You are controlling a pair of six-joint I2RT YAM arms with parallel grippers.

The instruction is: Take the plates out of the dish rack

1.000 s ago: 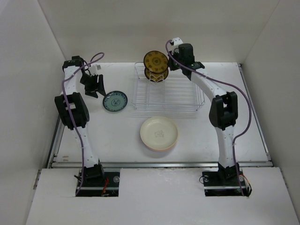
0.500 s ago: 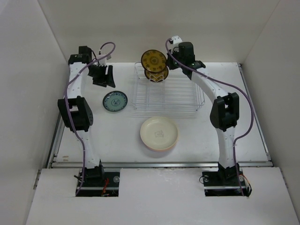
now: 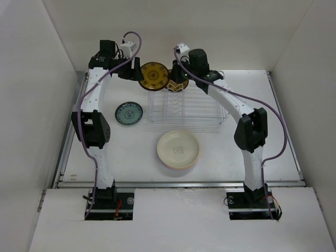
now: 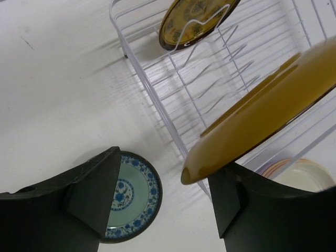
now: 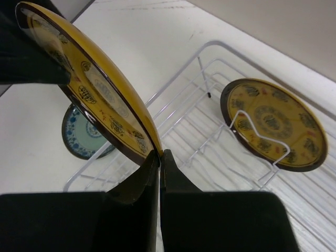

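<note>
My right gripper (image 3: pixel 176 79) is shut on the rim of a dark brown-and-yellow patterned plate (image 3: pixel 153 76) and holds it on edge in the air by the dish rack's (image 3: pixel 210 113) far left corner. In the right wrist view the closed fingertips (image 5: pixel 157 157) pinch that plate (image 5: pixel 89 79). My left gripper (image 3: pixel 135 71) is open at the plate's other side. In the left wrist view the plate's edge (image 4: pixel 252 121) hangs between its spread fingers (image 4: pixel 89 199), close to the right one. A second brown-and-yellow plate (image 5: pixel 273 123) stands in a rack slot.
A blue-grey patterned plate (image 3: pixel 129 113) lies flat on the table left of the rack. A cream plate (image 3: pixel 178 149) tops a stack in front of the rack. White walls enclose the table on three sides.
My right gripper has carried the brown-and-yellow plate left, off the rack's corner. My left arm has swung up and right from beside the blue plate to the held plate.
</note>
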